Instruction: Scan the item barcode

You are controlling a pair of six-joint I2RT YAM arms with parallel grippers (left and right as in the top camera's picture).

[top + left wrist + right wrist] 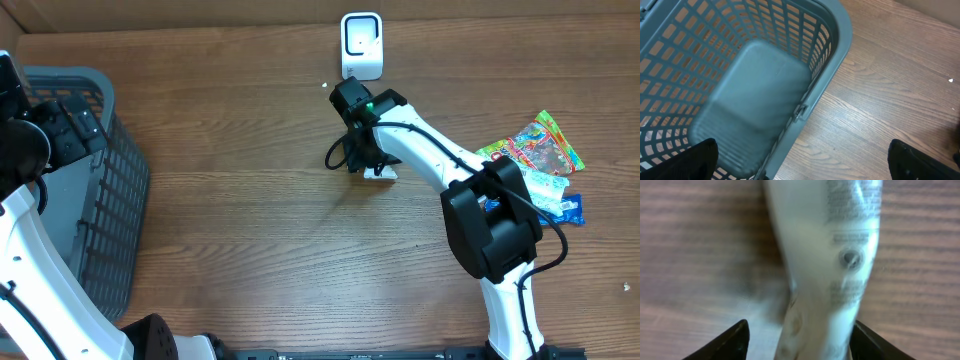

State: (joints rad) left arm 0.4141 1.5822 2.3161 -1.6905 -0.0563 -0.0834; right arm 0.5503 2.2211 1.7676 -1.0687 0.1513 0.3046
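White packet (pixel 840 240) fills the right wrist view. Grey print blocks up top + a small round mark mid-way, all too blurred to read; no brand legible. Right gripper (pixel 800 332) sits over it w/ fingers apart, one each side of the packet's lower end. There's a clear gap on the left side. The right finger is just beside the packet edge; can't tell if it touches. Not clamped.

In the overhead view a white corner of the packet shows beside that gripper on the table (pixel 250 230), mid-width, toward the far edge and near the white scanner (pixel 361 45) at that edge.

Left gripper (pixel 801 147) hangs over the grey basket (pixel 835 45) at the table's left edge, fingers spread wide, nothing between them.

Snack packs (pixel 535 145) & a blue pack (pixel 565 208) lie by the right edge. Their print is colourful but too small to read.
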